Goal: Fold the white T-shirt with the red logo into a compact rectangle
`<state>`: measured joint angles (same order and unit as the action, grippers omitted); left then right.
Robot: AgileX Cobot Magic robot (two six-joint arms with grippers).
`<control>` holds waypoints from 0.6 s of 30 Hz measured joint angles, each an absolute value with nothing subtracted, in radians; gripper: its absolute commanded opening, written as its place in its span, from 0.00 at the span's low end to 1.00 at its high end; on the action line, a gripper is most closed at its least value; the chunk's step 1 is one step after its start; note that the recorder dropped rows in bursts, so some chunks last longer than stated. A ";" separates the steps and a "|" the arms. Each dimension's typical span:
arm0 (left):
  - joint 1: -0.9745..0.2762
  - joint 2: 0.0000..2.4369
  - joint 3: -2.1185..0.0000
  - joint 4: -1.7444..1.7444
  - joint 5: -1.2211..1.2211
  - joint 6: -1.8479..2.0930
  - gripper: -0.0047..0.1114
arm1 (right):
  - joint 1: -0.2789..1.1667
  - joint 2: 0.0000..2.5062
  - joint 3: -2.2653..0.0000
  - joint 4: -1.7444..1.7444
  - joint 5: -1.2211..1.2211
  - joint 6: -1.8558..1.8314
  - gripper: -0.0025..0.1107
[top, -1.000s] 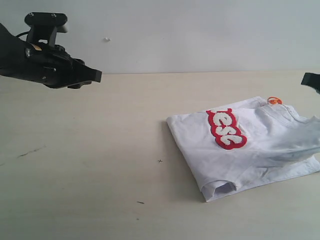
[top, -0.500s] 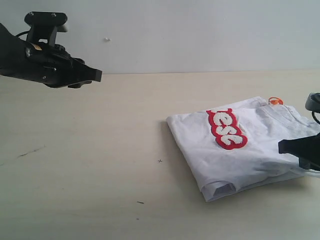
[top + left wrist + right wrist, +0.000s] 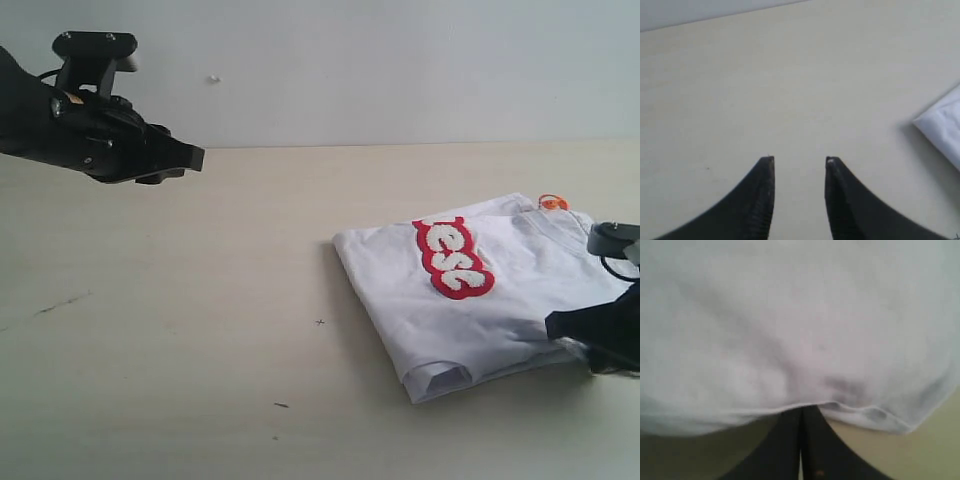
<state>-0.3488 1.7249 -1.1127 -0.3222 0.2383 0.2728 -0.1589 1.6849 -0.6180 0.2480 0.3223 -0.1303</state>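
While the left gripper (image 3: 197, 156) hangs at ten o'clock — fingers parted, empty — the right gripper (image 3: 552, 325) sits closed at the white T-shirt (image 3: 520, 280). Under the hem, four o'clock.

The shirt (image 3: 500, 300) is folded, so the logo (image 3: 452, 260) shows only a few letters. The right wrist view is blurred: the right gripper (image 3: 801, 409) has its closed tips under the shirt's edge, not pinching it. The left arm (image 3: 70, 130) and right arm (image 3: 612, 335) run off the exterior view's edges. The tag (image 3: 549, 202) is too small to read.
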 measured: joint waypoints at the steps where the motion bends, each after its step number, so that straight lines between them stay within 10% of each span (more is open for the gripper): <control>1: -0.349 1.725 -1.113 -0.322 0.238 0.273 0.34 | -0.159 1.679 -0.634 0.248 0.339 -0.133 0.02; 18: -0.349 1.725 -1.113 -0.322 0.216 0.279 0.34 | -0.159 1.448 -0.792 0.337 0.461 -0.234 0.02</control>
